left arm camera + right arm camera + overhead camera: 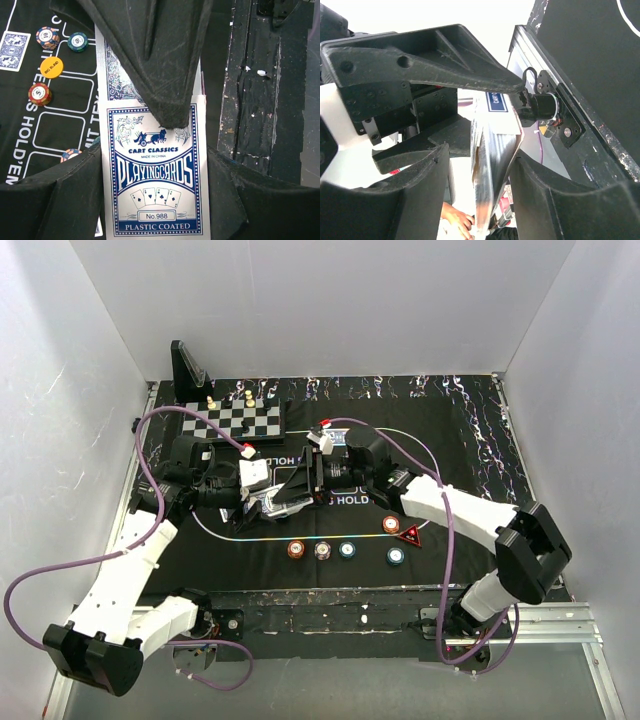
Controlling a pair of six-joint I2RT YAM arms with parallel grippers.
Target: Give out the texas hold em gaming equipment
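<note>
Playing-card box is clamped in the left gripper — the right gripper holds its fingers apart around the box's far end, so we close squarely there before pulling.

My count from here: four poker chips in the front row, one yellow disc, one red triangle marker, two loose cards, one card box, one chessboard.

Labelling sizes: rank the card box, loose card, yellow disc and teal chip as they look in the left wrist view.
1. card box, also the nearest.
2. loose card.
3. yellow disc and teal chip: alike, unranked.
</note>
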